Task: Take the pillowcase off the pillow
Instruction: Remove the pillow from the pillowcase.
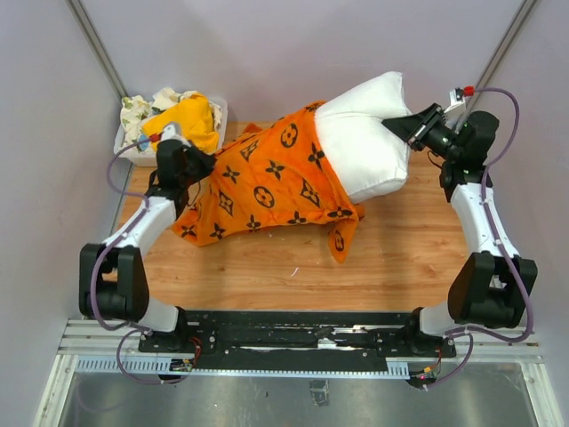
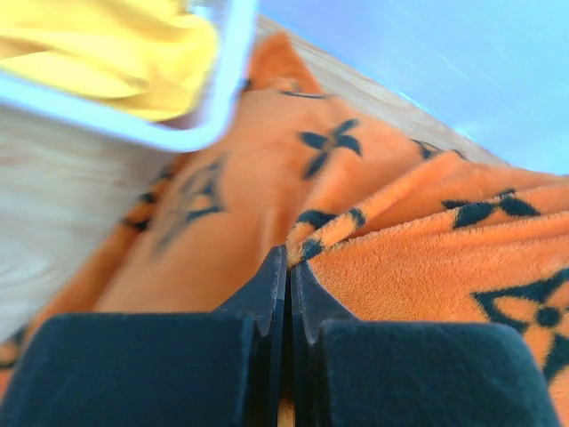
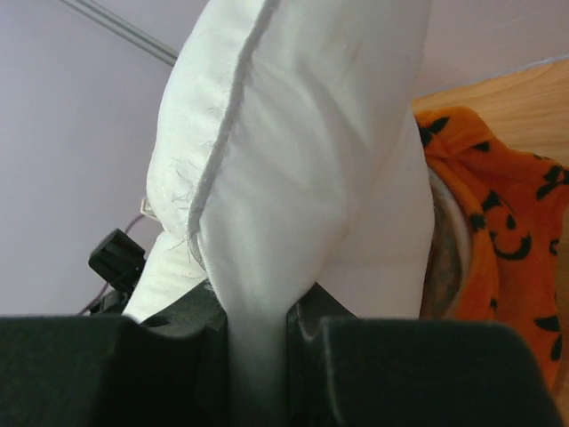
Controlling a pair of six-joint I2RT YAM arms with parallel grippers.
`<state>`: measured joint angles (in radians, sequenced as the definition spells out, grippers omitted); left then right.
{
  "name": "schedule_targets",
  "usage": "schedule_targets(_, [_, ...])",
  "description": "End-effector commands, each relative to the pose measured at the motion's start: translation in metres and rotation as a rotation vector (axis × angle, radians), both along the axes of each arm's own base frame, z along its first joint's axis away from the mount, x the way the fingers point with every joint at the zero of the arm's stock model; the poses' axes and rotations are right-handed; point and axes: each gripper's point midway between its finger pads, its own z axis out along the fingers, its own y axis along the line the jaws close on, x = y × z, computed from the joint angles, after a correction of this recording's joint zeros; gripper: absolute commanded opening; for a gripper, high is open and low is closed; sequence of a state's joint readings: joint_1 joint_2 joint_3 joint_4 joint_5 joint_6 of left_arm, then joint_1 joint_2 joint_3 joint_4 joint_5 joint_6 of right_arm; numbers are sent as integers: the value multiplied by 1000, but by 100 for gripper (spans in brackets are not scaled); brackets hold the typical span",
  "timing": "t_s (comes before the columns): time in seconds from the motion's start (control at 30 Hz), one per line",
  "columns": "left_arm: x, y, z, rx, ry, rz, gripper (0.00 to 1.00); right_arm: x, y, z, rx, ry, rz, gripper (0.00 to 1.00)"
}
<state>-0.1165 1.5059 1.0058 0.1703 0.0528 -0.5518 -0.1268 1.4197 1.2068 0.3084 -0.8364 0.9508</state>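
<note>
The orange pillowcase [image 1: 267, 182] with black flower motifs is held up slanting over the middle of the table, between my two grippers, still covering the left part of the white pillow [image 1: 369, 133]. The pillow's right half sticks out bare. My left gripper [image 1: 197, 165] is shut on a fold of the pillowcase [image 2: 418, 267] at its left end; the jaws pinch an edge of the fabric. My right gripper [image 1: 400, 124] is shut on the pillow [image 3: 293, 178] at its right side, white fabric squeezed between the jaws [image 3: 258, 338].
A white bin [image 1: 142, 151] at the back left holds a plain yellow-orange cloth [image 1: 191, 120] and other cloths; its rim [image 2: 178, 133] is close to my left gripper. The wooden table [image 1: 293, 276] is bare in front of the pillowcase. Walls enclose the back and sides.
</note>
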Motion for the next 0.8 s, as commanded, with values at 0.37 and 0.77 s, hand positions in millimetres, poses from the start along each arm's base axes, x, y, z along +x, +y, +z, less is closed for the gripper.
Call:
schedule_targets(0.37, [-88,39,-50,129,91,151,2,23,-33,58,-25,-165,-108,1])
schedule_targets(0.77, [-173,-158,3,307,-163,-362,99,35,-20,46,-113,-146,37,1])
